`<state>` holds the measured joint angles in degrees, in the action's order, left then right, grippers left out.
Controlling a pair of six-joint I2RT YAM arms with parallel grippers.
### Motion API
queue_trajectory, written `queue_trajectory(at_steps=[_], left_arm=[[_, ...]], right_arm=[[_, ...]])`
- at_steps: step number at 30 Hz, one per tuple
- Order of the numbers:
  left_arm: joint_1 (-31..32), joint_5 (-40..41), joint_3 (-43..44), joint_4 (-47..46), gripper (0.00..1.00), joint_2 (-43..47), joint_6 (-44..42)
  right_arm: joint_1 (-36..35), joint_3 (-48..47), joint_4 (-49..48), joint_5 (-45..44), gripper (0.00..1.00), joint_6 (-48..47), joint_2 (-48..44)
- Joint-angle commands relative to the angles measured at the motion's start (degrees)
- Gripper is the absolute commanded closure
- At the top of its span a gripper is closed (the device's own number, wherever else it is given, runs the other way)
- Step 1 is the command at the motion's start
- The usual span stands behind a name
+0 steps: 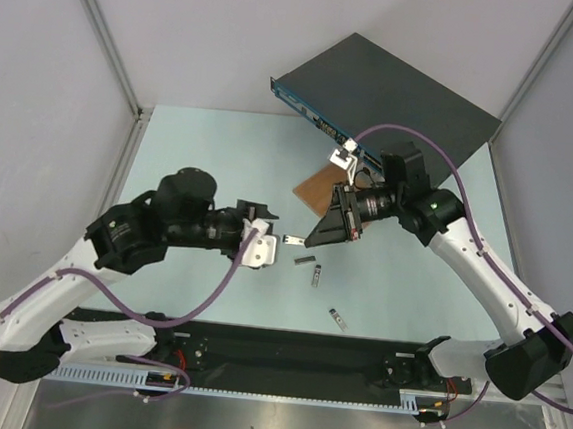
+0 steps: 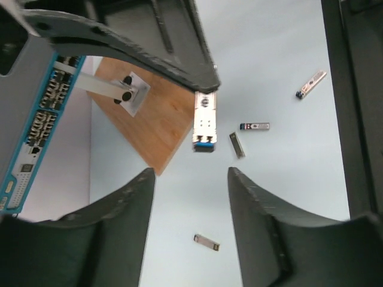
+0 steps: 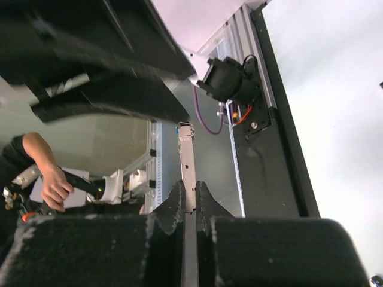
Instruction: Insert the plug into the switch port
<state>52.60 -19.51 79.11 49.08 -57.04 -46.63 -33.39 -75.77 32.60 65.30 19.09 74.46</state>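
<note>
a: checking right gripper (image 3: 189,185): clamped on the plug (image 3: 187,149), whose long axis runs straight out past the tips.
b: left gripper (image 2: 190,173)?
a: jaws apart, nothing in them. the plug's free end is just ahead of its gap.
b: and the switch (image 1: 397,94)?
a: behind the right gripper's wrist, beyond the wooden board (image 1: 319,189). the plug points away from the ports, so i'd guess a turn or handoff comes first.

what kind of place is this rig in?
Looks like a lab test cell, possibly teleoperated: white panel walls on metal posts enclose the table, a network switch lies on it, and a person's hand grips a control handle.
</note>
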Motion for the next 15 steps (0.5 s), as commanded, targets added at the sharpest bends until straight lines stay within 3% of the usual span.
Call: queue_trajectory(at_steps=[1,8,15], left_arm=[[3.38,7.46,0.34,-0.21,0.46,-1.4,-4.0],[5.32,9.04,-0.45,-1.09,0.59,-2.73,-4.78],[6.99,12.38,-2.29,-3.9,0.61,-2.99,-5.49]], right_arm=[[0.78,-0.35,-4.91,2.47,1.0,5.6,-0.19],[0.87,0.18,-5.79,1.68,1.0,8.15,0.86],[0.87,-2.01,-6.14,1.32,1.0,8.33,2.71]])
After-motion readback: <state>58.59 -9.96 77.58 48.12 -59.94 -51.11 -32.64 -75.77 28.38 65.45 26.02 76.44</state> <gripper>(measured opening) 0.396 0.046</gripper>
